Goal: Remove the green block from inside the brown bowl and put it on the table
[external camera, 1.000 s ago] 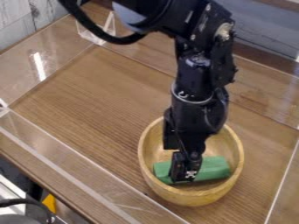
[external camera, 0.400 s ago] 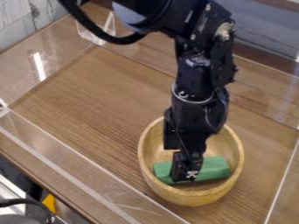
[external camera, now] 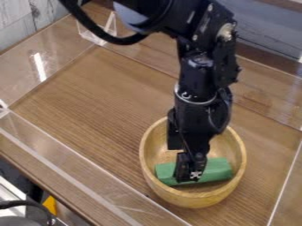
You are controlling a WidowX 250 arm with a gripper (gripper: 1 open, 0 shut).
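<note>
Gripper down in bowl, over block.
The green block (external camera: 196,169) lies inside the brown bowl (external camera: 165,191); the gripper (external camera: 189,171) hides its middle, jaws spread wide, contact indiscernible. The table (external camera: 94,106) extends behind; arm cut off above.

A thin black cable (external camera: 17,208) and a small yellow-and-black object (external camera: 48,206) sit at the lower left of the frame. What the object is cannot be told. A pale grey floor (external camera: 12,22) shows at upper left.
</note>
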